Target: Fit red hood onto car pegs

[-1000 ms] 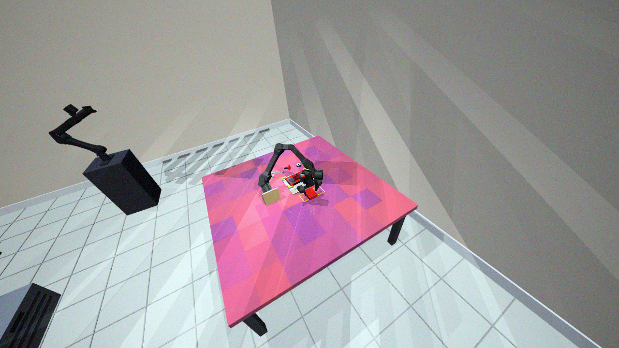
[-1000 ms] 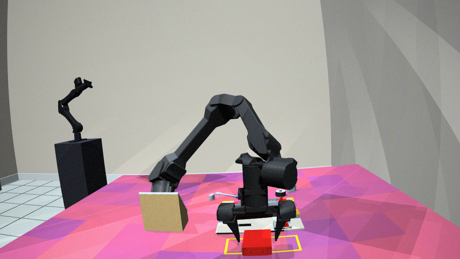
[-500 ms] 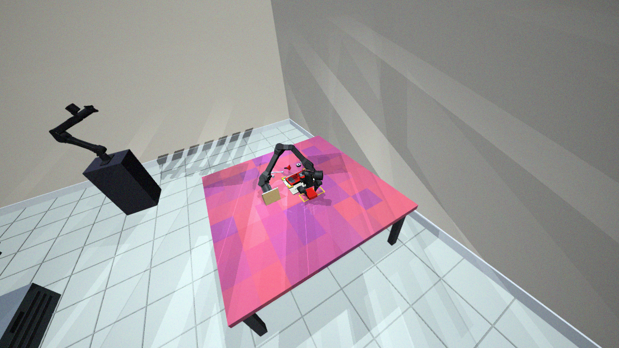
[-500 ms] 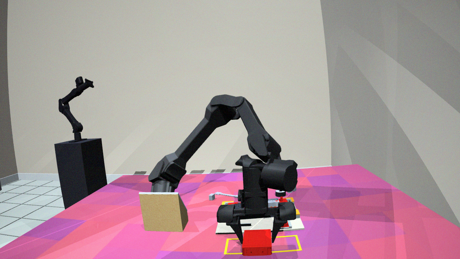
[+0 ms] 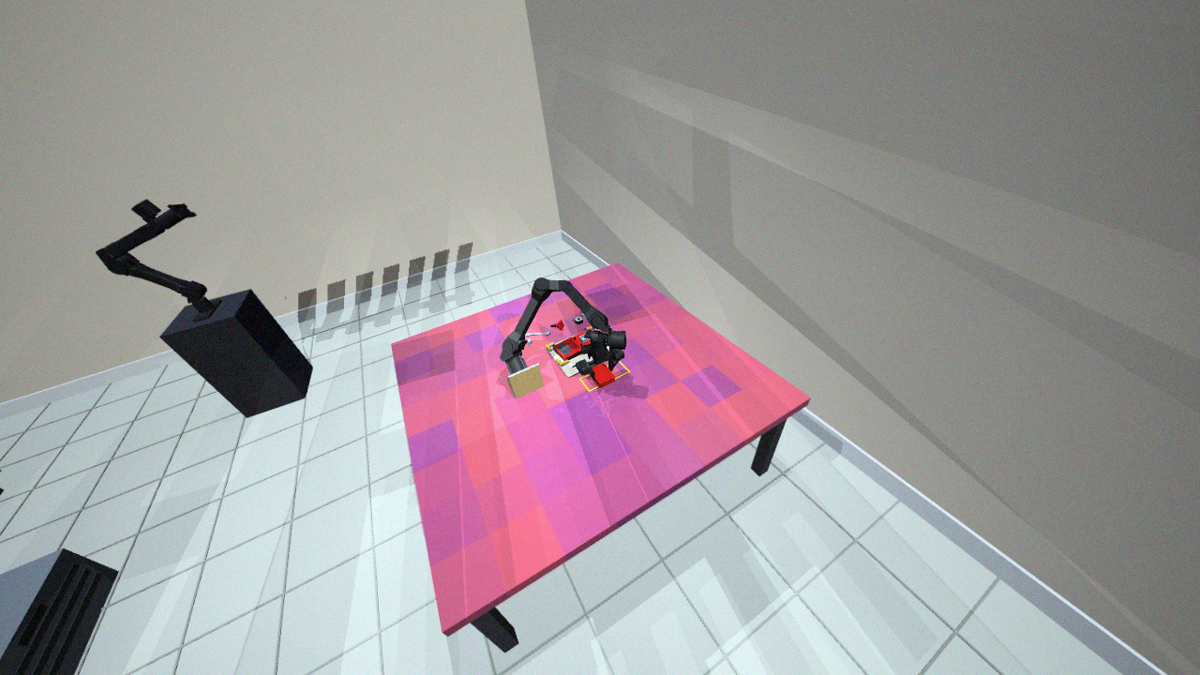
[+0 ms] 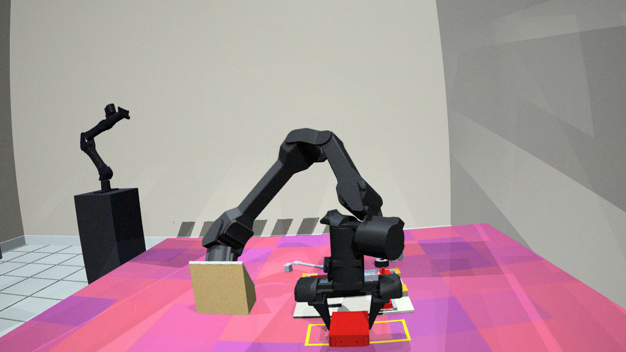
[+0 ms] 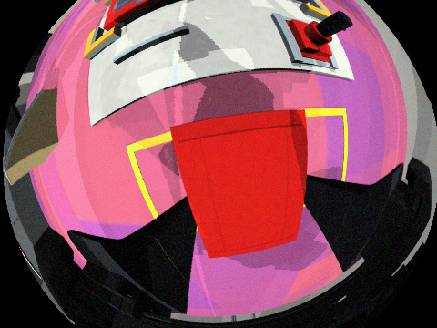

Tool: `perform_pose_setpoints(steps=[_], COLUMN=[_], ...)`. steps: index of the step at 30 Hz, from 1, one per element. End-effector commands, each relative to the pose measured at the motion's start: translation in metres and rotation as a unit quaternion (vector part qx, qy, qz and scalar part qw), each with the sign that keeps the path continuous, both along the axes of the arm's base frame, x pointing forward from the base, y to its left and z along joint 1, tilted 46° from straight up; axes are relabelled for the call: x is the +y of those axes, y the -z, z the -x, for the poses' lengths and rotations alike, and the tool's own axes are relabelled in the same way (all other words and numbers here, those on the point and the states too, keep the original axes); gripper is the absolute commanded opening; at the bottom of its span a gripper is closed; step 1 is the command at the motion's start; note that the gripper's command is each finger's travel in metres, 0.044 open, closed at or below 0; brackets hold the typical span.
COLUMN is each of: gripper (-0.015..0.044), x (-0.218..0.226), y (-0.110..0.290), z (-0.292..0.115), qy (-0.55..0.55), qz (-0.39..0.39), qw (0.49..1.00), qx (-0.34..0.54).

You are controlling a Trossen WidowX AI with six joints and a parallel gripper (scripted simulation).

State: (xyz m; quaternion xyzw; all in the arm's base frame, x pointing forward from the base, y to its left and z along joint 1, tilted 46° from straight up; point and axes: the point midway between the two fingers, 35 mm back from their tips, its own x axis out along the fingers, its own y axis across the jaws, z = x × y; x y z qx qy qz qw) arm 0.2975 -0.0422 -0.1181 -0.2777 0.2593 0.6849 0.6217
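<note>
The red hood (image 5: 603,377) (image 6: 348,338) (image 7: 237,159) is roof up inside the yellow outline, at or very near table height. My gripper (image 5: 603,369) (image 6: 349,327) (image 7: 248,193) is shut on the hood, one black finger against each side. Its corner holes are hidden. The red chassis (image 5: 567,345) (image 7: 132,14) sits in the jig behind the hood. Its front edge shows at the top of the wrist view. The arm hides much of it in the exterior view. The engine and pegs cannot be made out clearly.
The white board (image 6: 404,305) (image 7: 118,88) carries a red block with a black pin (image 7: 334,24). A yellow outline (image 6: 409,330) (image 7: 344,146) surrounds the hood. A tan block (image 5: 526,381) (image 6: 218,289) stands by the arm's base. A small wheel (image 5: 577,320) (image 6: 381,263) and grey rod (image 6: 308,264) lie behind.
</note>
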Motion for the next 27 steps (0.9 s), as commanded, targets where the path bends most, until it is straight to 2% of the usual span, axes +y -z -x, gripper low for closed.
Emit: perform_pose_setpoints(steps=[1,3,27], gripper=[0.0039,0.0000,0.0000], x=[-0.004,-0.007,-0.052], y=[-0.004,-0.006,-0.051], z=[-0.001,-0.001,-0.006], qy=[-0.002,-0.002,-0.002], qz=[0.002,0.002,0.003], qw=[1.000,1.000,1.000], qx=[-0.003,-0.003,-0.003])
